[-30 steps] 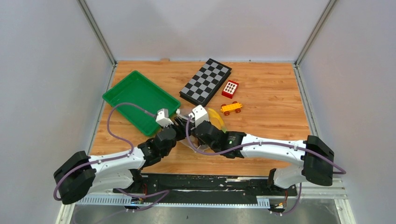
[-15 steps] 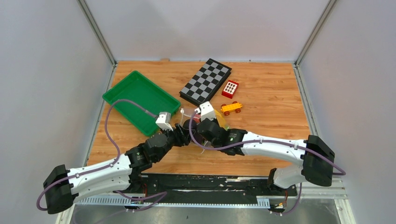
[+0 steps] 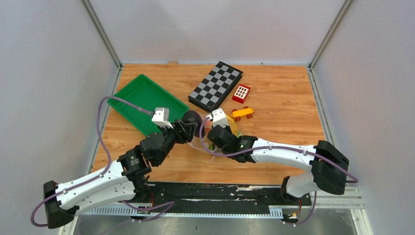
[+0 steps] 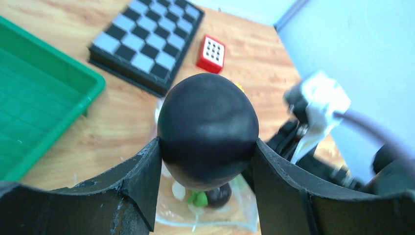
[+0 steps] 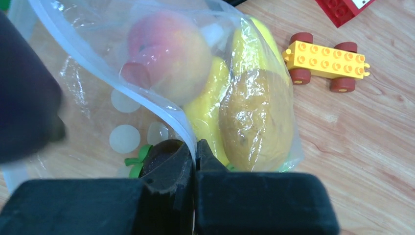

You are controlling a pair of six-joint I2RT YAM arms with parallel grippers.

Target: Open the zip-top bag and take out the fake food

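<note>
— Left gripper (image 4: 205, 152): what's it got?
— The eggplant (image 4: 208, 129). Fingers part-open, one clamped on each side, so it fills the gap btwn them. Looks nearly black from where I stand. It's held up off the bench (image 3: 284, 127), just by the near-right corner of the green tray (image 3: 139, 100).
— And the right gripper (image 5: 195, 149)?
— Pinched tight on the zip-top bag (image 5: 88, 112). Fingers are pressed together w/ only the plastic rim btwn them. The bag's mouth gapes open.
— Where's the bag lying?
— Mid-bench, a bit toward the near edge, under and btwn the two grippers. The eggplant is outside it, on its far-left side.
— What's in the bag?
— Peach (image 5: 164, 54) up by the opening. Yellow pieces (image 5: 205, 107) next to it, touching. Orange piece (image 5: 257, 117) against those, on the side toward the right edge. Down by the right gripper's fingertips there's a green piece (image 5: 137, 161) and a small dark piece (image 4: 219, 195). Can't make out more of those two, they're mostly hidden.
— Anything else out there?
— Yellow toy car (image 5: 323, 61) on the wood, near the bag's far-right side, not touching it. Red block (image 3: 241, 93) beyond the car, toward the far edge. Chessboard (image 3: 215, 85) just left of the block, set at an angle, approx centre of the far edge. The tray sits along the left edge, far half, also skewed.
</note>
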